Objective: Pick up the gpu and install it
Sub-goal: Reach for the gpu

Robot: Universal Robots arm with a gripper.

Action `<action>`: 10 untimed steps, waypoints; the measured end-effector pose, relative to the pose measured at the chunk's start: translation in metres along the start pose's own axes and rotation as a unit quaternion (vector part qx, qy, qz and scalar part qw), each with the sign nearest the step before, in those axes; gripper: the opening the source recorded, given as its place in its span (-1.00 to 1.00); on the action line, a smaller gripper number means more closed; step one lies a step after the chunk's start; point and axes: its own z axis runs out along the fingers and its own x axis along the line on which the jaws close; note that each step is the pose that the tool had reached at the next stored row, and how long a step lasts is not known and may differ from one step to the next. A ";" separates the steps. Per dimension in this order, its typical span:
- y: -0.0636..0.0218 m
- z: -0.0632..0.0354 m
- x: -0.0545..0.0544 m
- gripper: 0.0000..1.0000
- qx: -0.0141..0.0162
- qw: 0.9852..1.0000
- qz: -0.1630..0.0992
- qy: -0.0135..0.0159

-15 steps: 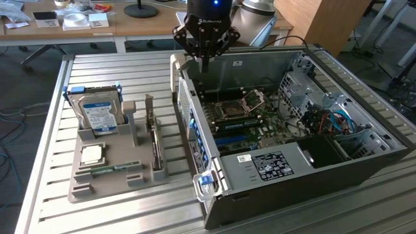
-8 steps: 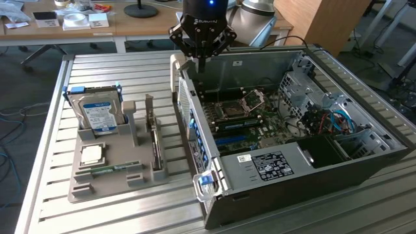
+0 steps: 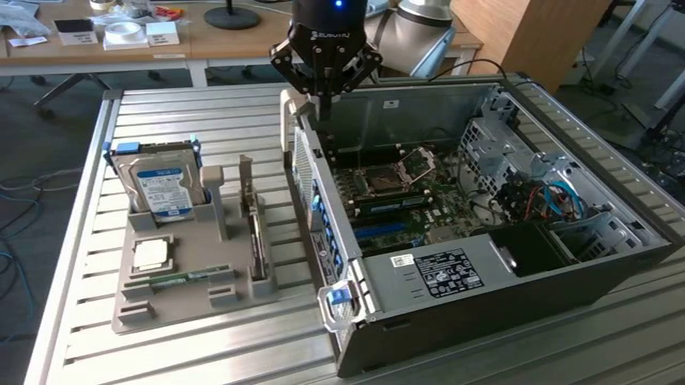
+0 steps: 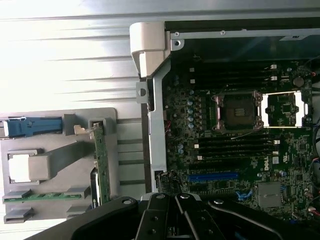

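In the exterior view, a ribbed silver metal table (image 3: 160, 112) was seen to carry a flat grey plastic tray (image 3: 172, 311) near its edge on the exterior view's left and an open black desktop computer case (image 3: 557, 281) laid on its side just beside the tray. The gpu (image 3: 255, 237), a thin flat dark circuit card, was stood on its long edge in a slot along the tray's edge nearest the case, untouched. A silver hard drive with a blue-white label (image 3: 163, 188) was held upright at the tray's far corner, a square silver processor chip (image 3: 152, 255) was laid flat near the tray's middle, and a slim green memory stick (image 3: 176, 279) was laid toward the tray's near edge. The black gripper (image 3: 320, 103) was hung above the far end of the case wall that faces the tray, well apart from the gpu; its fingers were drawn together at the tips and nothing was held between them. Inside the case a green motherboard (image 3: 407, 200) with an empty processor socket (image 3: 391, 178) was exposed. In the wrist view, the gripper (image 4: 175, 200) was seen over the motherboard (image 4: 225, 150) close to the case (image 4: 157, 125) wall, while the gpu (image 4: 102, 165) was shown edge-on in the tray (image 4: 50, 182) on the table (image 4: 75, 75), beside the memory stick (image 4: 42, 196).
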 end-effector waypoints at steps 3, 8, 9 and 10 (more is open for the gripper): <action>-0.0003 -0.0001 0.004 -0.79 0.000 1.000 0.000 0.000; -0.0005 -0.0002 0.007 -0.79 0.000 1.000 0.000 0.000; -0.0005 -0.0002 0.007 -0.79 0.000 1.000 0.000 0.000; -0.0006 -0.0002 0.008 -0.79 0.000 1.000 0.000 0.000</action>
